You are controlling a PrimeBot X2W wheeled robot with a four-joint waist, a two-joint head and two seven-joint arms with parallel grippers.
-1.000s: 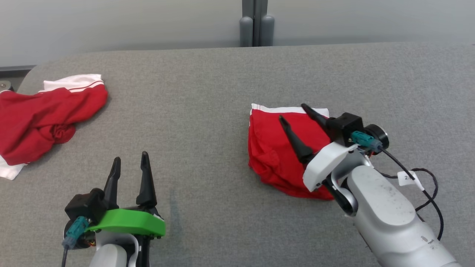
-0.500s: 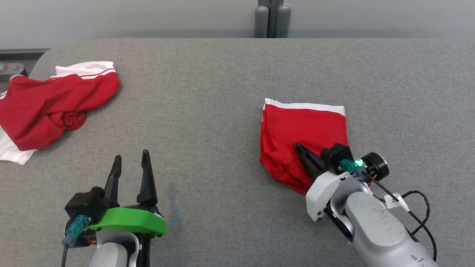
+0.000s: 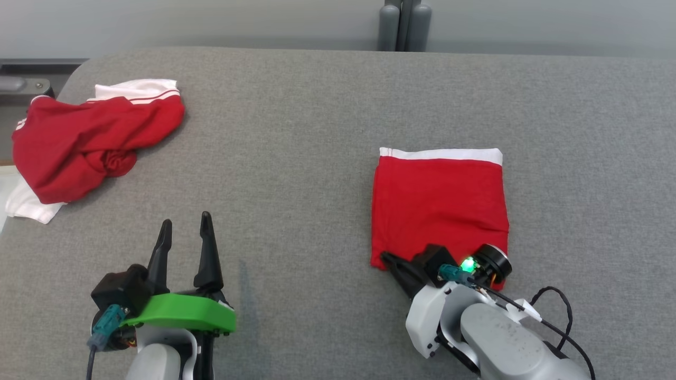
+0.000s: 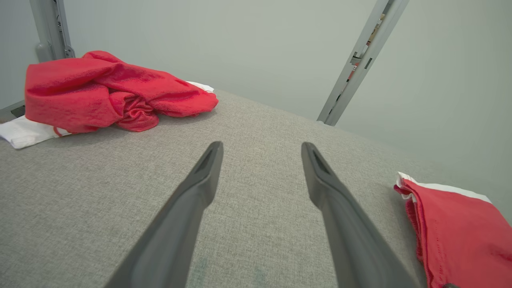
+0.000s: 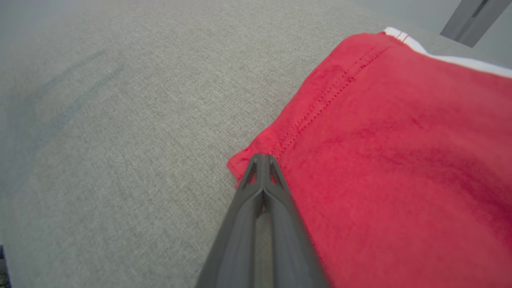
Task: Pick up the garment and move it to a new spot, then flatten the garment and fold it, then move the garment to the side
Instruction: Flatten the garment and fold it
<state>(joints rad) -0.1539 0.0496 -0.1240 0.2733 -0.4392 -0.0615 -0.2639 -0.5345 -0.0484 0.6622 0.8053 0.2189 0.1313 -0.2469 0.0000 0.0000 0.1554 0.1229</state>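
My right claw (image 5: 262,157) is pressed together, tips at the near-left corner of the folded red garment (image 3: 438,203) lying right on the counter (image 3: 296,158); my left claw (image 3: 186,219) stands apart, well left.

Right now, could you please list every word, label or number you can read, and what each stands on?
No text can be read.
The white tag behind the right gripper: too small to read.
The folded red garment, the crumpled red garment and the grey table: no lettering seen.
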